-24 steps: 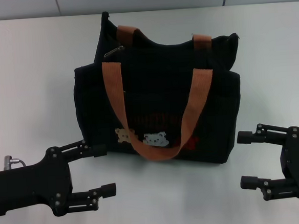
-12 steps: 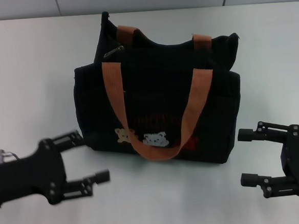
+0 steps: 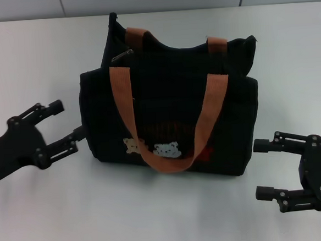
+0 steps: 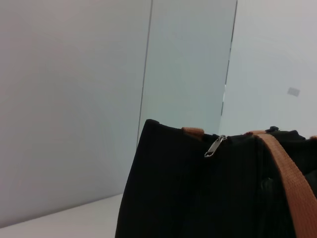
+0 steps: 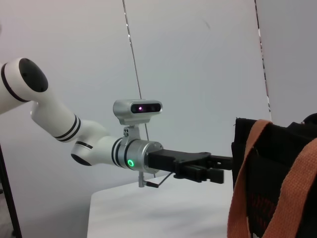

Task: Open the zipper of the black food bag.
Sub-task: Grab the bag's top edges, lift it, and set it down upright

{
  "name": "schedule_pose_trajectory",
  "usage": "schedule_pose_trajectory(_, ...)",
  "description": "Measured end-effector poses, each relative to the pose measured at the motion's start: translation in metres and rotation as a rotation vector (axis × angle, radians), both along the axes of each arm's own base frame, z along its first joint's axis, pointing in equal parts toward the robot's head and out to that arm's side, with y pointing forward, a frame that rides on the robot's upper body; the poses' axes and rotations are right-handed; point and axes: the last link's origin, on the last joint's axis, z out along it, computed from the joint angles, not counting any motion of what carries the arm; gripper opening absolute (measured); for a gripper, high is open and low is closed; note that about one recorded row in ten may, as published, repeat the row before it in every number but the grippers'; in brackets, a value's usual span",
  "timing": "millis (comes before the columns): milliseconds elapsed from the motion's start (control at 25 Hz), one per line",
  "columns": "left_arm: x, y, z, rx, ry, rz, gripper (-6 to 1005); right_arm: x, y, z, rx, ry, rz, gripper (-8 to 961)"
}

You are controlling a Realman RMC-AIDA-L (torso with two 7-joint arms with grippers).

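Left gripper (image 3: 63,120) sits beside black food bag (image 3: 171,114), jaws apart. Right gripper (image 3: 264,168) near bag's other side, jaws apart too.

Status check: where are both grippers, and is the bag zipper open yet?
Left gripper open, beside the black food bag, holding nothing. Right gripper open, off the bag's other end. Zipper pull at left end, untouched. Nothing blocking it.

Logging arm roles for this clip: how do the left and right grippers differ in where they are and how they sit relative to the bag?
The left gripper sits at the black food bag's left end; the right gripper hangs clear off its right front corner. Left is farther back, right nearer the camera. Both are open, holding nothing.
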Motion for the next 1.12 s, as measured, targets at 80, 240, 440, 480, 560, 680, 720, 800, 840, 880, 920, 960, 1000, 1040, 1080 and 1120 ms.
schedule_pose_trajectory(80, 0.002, 0.003, -0.004, 0.005, -0.004, -0.003, 816, 0.0, 0.0, 0.0, 0.0, 0.0, 0.0, 834)
schedule_pose_trajectory(240, 0.01, 0.011, -0.018, 0.0, -0.017, -0.011, 805, -0.001, 0.001, 0.0, 0.0, 0.0, 0.002, 834)
schedule_pose_trajectory(440, 0.014, 0.019, -0.039, 0.023, 0.011, 0.002, 758, -0.002, 0.002, -0.001, 0.005, 0.008, 0.002, 834)
schedule_pose_trajectory(480, 0.014, 0.019, -0.039, 0.023, 0.011, 0.002, 748, -0.002, 0.002, -0.001, 0.005, 0.008, 0.002, 834)
schedule_pose_trajectory(560, 0.016, 0.019, -0.044, 0.049, 0.024, -0.018, 729, -0.003, 0.002, -0.001, 0.005, 0.011, 0.003, 833)
schedule_pose_trajectory(680, 0.019, 0.018, -0.047, 0.086, 0.034, -0.05, 701, -0.01, 0.0, 0.007, 0.032, 0.087, 0.026, 833)
schedule_pose_trajectory(720, 0.02, 0.018, -0.048, 0.109, 0.036, -0.063, 691, -0.01, 0.0, 0.007, 0.032, 0.087, 0.026, 833)
schedule_pose_trajectory(800, 0.024, 0.016, -0.051, 0.199, 0.052, -0.11, 672, -0.016, -0.002, 0.024, 0.192, 0.244, 0.028, 833)
schedule_pose_trajectory(840, 0.024, 0.016, -0.051, 0.199, 0.052, -0.11, 621, -0.016, -0.002, 0.024, 0.192, 0.244, 0.028, 833)
schedule_pose_trajectory(880, 0.025, 0.015, -0.052, 0.232, 0.066, -0.131, 569, -0.014, 0.004, 0.034, 0.383, 0.353, -0.028, 833)
schedule_pose_trajectory(920, 0.027, 0.013, -0.054, 0.269, 0.086, -0.156, 517, -0.011, 0.009, 0.037, 0.485, 0.399, -0.076, 833)
schedule_pose_trajectory(960, 0.028, 0.013, -0.055, 0.295, 0.104, -0.177, 466, -0.011, 0.009, 0.037, 0.485, 0.399, -0.076, 833)
schedule_pose_trajectory(1000, 0.031, 0.014, -0.057, 0.333, 0.136, -0.219, 419, -0.005, 0.021, 0.039, 0.639, 0.457, -0.182, 833)
schedule_pose_trajectory(1040, 0.031, 0.014, -0.057, 0.333, 0.136, -0.219, 372, -0.005, 0.021, 0.039, 0.639, 0.457, -0.182, 833)
schedule_pose_trajectory(1080, 0.033, 0.016, -0.057, 0.345, 0.152, -0.237, 326, -0.004, 0.026, 0.039, 0.674, 0.466, -0.219, 833)
schedule_pose_trajectory(1120, 0.035, 0.017, -0.058, 0.355, 0.164, -0.254, 279, -0.004, 0.033, 0.037, 0.69, 0.47, -0.246, 833)
